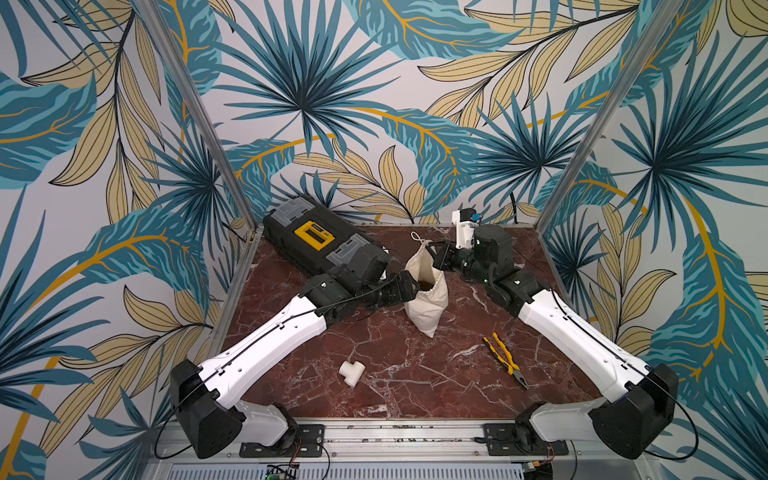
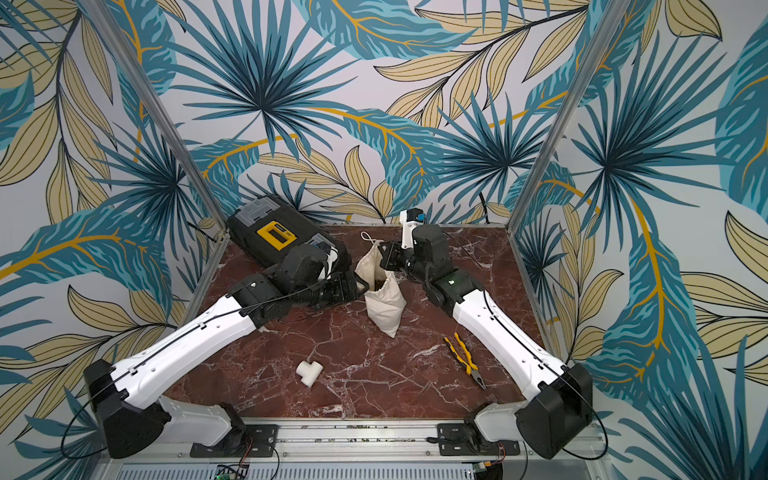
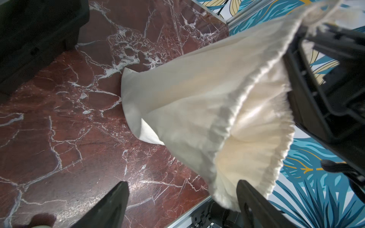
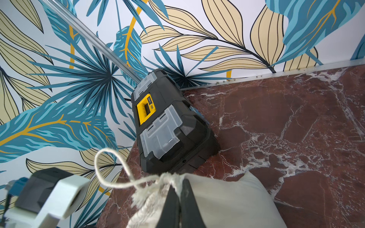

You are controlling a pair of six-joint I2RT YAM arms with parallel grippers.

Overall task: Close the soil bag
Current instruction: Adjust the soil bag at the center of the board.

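At the back left I see the black toolbox [image 1: 316,239] with its lid down and its contents hidden. Near the middle of the marble table [image 1: 374,374] the soil bag [image 1: 428,305] hangs in the air from my right gripper, mouth partly gaping, with dark soil [image 1: 424,286] showing inside. My left gripper [image 3: 181,184] has its fingers spread wide at the bag's left side, the loose rim right at one finger [image 3: 254,203] and nothing grasped, while my right gripper [image 4: 178,189] is clenched on the gathered far corner of the rim, just beside the cord [image 4: 107,149] loop.
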